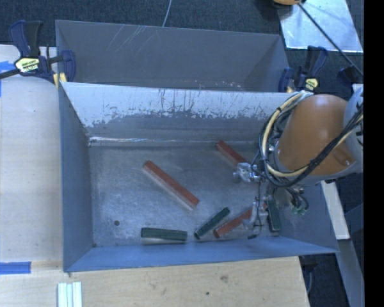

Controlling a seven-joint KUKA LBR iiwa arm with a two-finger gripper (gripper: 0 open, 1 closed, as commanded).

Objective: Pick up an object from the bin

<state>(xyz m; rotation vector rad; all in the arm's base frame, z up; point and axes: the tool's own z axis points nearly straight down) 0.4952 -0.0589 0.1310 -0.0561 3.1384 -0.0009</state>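
Observation:
My gripper (262,219) is low in the bin's front right corner, under the orange wrist cover. A short red-brown stick (232,225) lies on the floor just left of it, its right end touching or nearly touching the gripper. Just left of that stick is a dark green stick (212,223), lying at a slant. Behind the gripper, near the back wall, rests a small red-brown block (230,151).
A long red-brown bar (171,183) lies diagonally across the middle of the floor. Another dark green stick (163,235) lies flat along the front wall at left. The right wall and front wall stand close around the gripper.

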